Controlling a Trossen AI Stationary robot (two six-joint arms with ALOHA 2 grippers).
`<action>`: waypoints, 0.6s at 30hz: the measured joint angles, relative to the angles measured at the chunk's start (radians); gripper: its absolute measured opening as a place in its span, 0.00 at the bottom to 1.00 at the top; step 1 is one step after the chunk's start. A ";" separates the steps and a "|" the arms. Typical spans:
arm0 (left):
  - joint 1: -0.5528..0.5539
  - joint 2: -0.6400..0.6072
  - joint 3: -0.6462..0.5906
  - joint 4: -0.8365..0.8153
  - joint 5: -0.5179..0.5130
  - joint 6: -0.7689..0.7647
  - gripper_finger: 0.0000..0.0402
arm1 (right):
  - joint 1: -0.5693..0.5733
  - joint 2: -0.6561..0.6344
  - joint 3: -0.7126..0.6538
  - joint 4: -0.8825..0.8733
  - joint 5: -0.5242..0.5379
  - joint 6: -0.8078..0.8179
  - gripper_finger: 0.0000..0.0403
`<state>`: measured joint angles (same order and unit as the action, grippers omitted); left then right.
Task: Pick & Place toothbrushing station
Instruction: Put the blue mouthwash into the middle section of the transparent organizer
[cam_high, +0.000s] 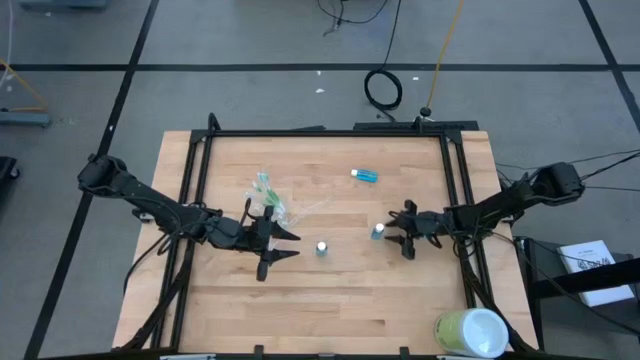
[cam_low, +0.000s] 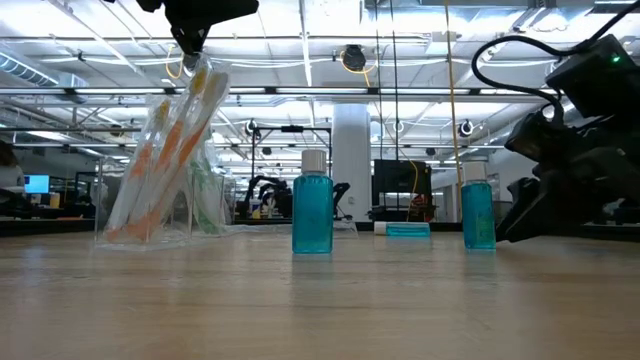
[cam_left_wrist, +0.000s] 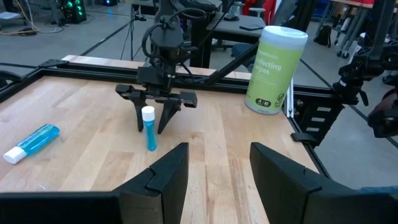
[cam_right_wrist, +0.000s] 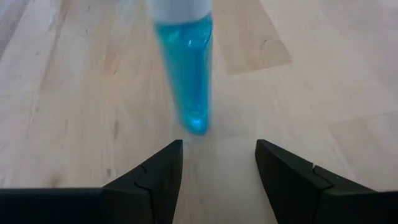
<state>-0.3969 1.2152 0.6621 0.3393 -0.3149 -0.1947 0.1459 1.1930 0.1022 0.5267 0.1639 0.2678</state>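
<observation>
Fingers of the right gripper (cam_right_wrist: 217, 180) stand apart with nothing between them; an upright blue tube (cam_right_wrist: 185, 68) sits on the wood just ahead of the tips, apart from them, so this is an approach rather than a hold. From above, that gripper (cam_high: 400, 237) is right of the bench's middle and the tube (cam_high: 378, 232) stands just beside it on the inner side.

Left gripper (cam_left_wrist: 217, 177) is likewise parted and empty in its own camera. From above it (cam_high: 285, 243) hovers left of centre, near the clear cup (cam_high: 268, 208) that lies toward the left of the bench holding the toothbrushes (cam_low: 170, 150). In the low view a dark gripper hangs right over the brush tops; whether it touches them I cannot tell.

Second tube (cam_high: 322, 247) stands upright near the bench's centre, between the two grippers. Third tube (cam_high: 365, 175) lies on its side toward the far edge, right of middle.

Large green-and-white cup (cam_high: 470, 333) stands at the near right corner.

Judgement: early stage. All three tubes are spread well apart and nothing is grasped. Left to do: collect each tube and gather the set.
</observation>
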 joint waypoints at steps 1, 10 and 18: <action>0.000 0.000 0.000 0.000 0.000 0.000 0.44 | 0.000 0.004 0.001 0.011 0.017 -0.003 0.48; 0.000 0.000 0.000 0.001 0.000 0.001 0.44 | 0.000 0.098 0.003 0.135 0.019 -0.044 0.48; 0.000 0.000 0.000 0.001 0.000 0.001 0.44 | 0.000 0.199 0.004 0.260 0.016 -0.045 0.48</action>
<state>-0.3969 1.2152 0.6621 0.3405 -0.3153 -0.1936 0.1455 1.3919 0.1059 0.7866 0.1795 0.2230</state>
